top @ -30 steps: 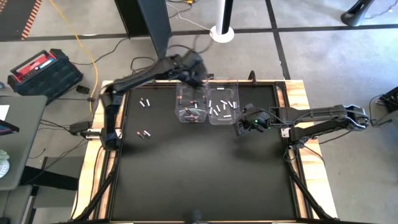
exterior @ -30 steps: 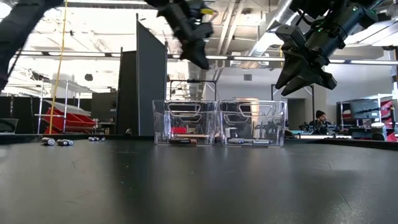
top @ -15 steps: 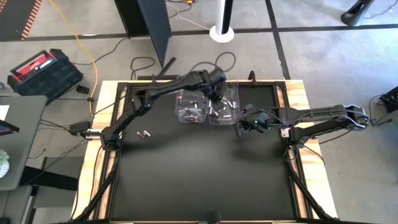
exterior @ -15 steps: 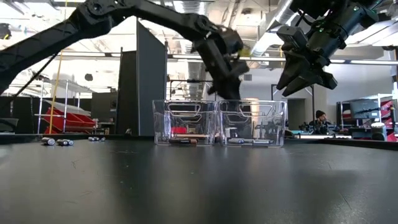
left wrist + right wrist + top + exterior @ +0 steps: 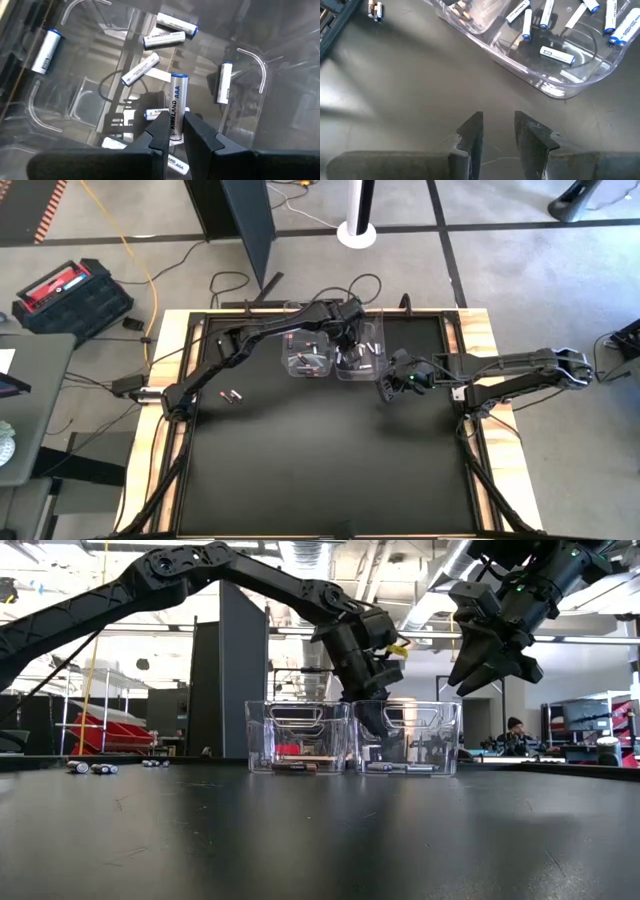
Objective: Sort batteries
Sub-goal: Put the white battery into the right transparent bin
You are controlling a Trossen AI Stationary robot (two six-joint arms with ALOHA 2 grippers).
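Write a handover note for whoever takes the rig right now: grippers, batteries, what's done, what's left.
Left gripper: shut on a white AAA battery, held over the right-hand clear plastic bin, not yet dropped.
Right gripper: open, empty, above the black table beside that bin.
Done: white batteries lie in the right-hand bin; dark reddish cells in the left-hand clear bin.
Left: release the held cell; loose batteries remain on the table's left side.

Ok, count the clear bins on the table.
2. One clear bin holds dark batteries; the second clear bin, beside it toward the right arm, holds white AAA batteries. None seem hidden.
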